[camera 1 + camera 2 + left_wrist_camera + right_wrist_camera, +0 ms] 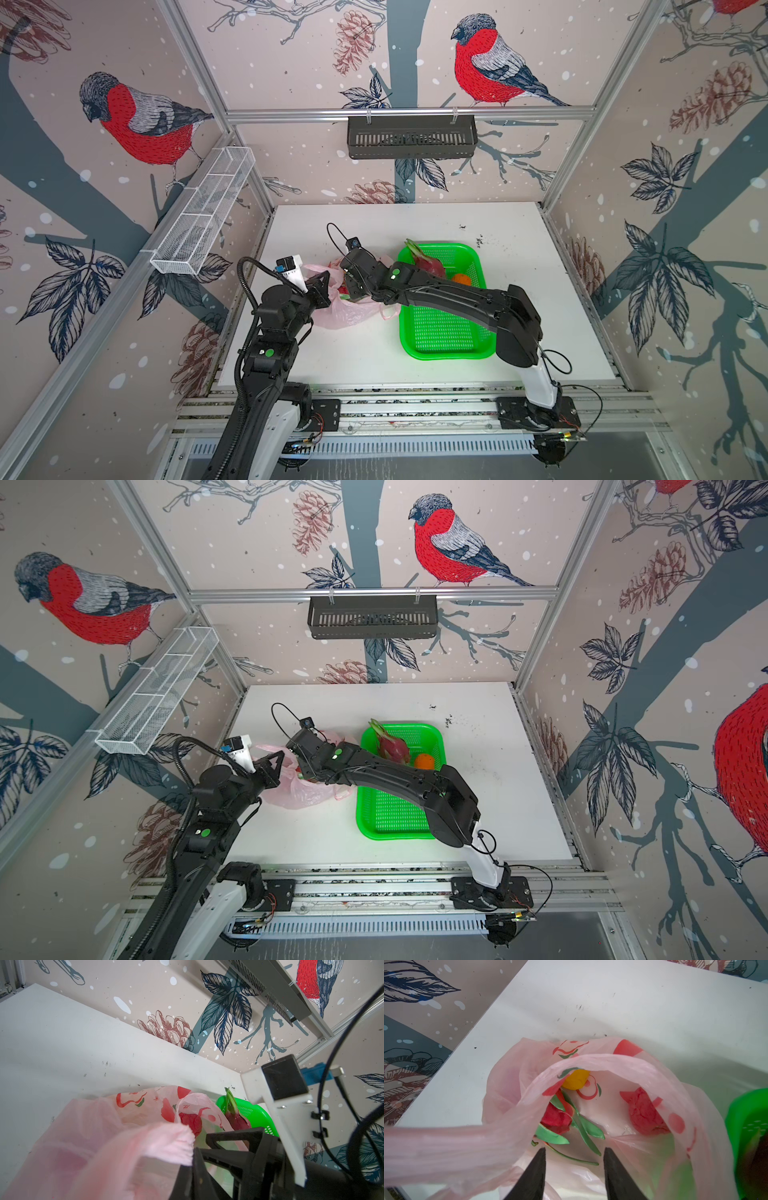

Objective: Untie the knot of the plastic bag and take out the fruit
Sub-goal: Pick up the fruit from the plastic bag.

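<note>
The pale-pink plastic bag (345,313) (291,796) lies left of centre on the white table, its mouth open. No knot is in view. My left gripper (322,286) (193,1153) is shut on a bunched pink edge of the plastic bag (170,1142) and holds it up. My right gripper (349,291) (574,1152) stands open at the bag's mouth, nothing between its fingers. Inside lie a dragon fruit (555,1119) just beyond the fingertips, a yellow fruit (575,1079) and a bumpy red fruit (643,1113). Another dragon fruit (426,264) and an orange (461,279) sit in the green tray (440,332).
The green tray (390,812) stands right beside the bag, and my right arm reaches across it. A black basket (411,137) hangs on the back wall. A white wire basket (203,212) hangs on the left wall.
</note>
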